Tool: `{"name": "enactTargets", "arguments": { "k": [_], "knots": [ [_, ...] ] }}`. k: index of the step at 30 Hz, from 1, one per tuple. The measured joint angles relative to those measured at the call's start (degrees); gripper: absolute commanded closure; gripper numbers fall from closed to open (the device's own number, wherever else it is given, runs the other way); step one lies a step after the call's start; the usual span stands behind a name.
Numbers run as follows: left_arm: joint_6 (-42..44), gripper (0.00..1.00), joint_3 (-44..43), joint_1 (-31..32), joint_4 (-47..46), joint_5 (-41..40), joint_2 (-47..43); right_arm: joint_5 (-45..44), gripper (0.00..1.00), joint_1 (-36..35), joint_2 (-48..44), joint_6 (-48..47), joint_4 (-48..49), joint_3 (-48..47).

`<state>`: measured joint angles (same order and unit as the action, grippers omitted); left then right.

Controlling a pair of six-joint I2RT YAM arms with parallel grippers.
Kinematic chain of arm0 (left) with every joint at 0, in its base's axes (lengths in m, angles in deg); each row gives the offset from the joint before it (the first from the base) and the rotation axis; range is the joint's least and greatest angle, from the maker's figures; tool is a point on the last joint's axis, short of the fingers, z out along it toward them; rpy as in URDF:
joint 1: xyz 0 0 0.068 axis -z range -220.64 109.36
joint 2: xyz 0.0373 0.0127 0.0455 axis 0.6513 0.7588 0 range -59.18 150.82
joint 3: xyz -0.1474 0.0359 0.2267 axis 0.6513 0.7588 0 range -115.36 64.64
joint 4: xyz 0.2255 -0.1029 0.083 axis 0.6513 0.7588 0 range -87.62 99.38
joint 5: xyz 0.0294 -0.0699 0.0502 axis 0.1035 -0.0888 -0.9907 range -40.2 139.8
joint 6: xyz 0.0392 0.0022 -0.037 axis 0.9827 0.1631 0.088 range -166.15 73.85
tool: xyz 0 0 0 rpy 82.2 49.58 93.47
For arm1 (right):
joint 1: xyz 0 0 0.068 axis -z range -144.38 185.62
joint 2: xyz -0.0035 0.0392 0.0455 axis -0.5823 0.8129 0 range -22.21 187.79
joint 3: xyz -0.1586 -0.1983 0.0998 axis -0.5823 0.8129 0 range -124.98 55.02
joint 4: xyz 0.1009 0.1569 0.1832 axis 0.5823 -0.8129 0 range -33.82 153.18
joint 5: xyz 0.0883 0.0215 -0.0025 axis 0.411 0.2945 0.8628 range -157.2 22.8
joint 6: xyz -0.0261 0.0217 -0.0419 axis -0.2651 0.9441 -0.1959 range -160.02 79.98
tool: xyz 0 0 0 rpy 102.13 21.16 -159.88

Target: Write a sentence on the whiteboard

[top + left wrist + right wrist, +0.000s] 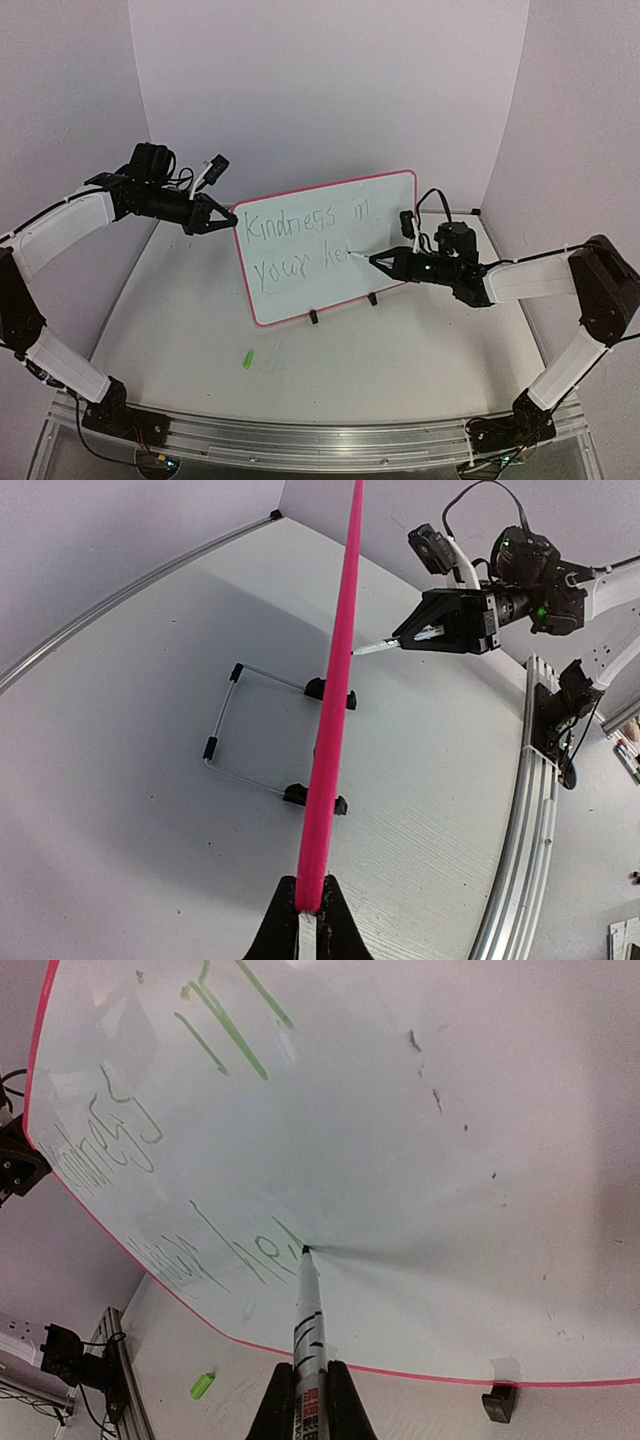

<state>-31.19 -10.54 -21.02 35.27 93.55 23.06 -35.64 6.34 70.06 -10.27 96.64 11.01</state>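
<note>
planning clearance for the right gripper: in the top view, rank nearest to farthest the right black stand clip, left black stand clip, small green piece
1. Right black stand clip, just below the right gripper.
2. Left black stand clip, further left.
3. Small green piece, front left.

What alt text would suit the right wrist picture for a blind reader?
A black-and-white marker, clamped in the right pincer, touches its tip to a pink-rimmed white whiteboard beside green handwritten words. A small green piece lies on the white table below.
</note>
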Motion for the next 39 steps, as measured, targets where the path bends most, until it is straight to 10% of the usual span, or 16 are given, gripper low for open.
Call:
{"name": "enactTargets", "arguments": {
  "k": [39],
  "knots": [
    [0.01,1.00,0.00,0.22,0.01,0.02,0.00,1.89,1.00,2.46,-8.68,-0.61,-1.39,3.10]
  ]
}}
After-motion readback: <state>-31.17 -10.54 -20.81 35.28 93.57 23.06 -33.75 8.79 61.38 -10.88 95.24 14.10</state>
